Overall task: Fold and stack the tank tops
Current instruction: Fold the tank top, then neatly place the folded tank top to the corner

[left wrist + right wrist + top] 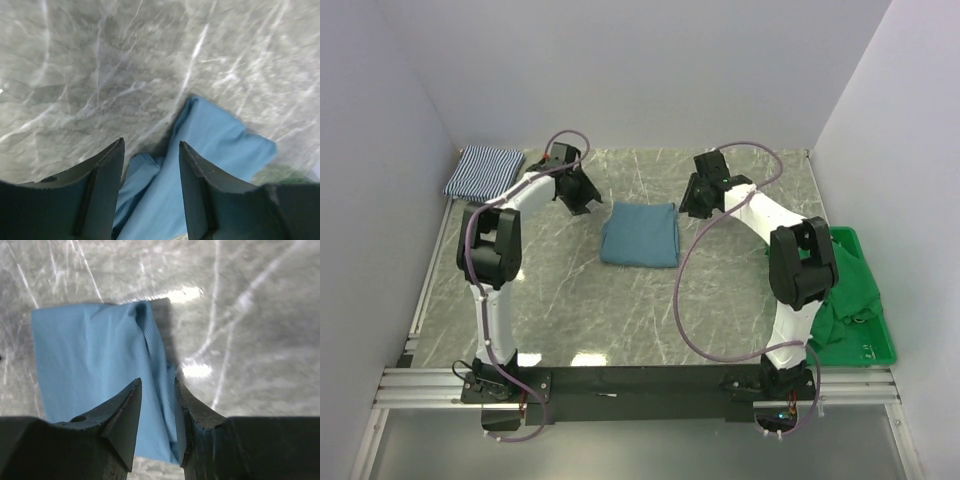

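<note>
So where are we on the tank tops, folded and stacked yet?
Done: the striped tank top lies folded at the far left corner, and the teal tank top lies folded in the middle. In hand: nothing; the left gripper and right gripper are open at the teal one's edges. Left: stacking, since the two lie apart.

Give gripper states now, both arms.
Left gripper: open, holding nothing, over the teal top.
Right gripper: open narrowly, holding nothing.
</note>
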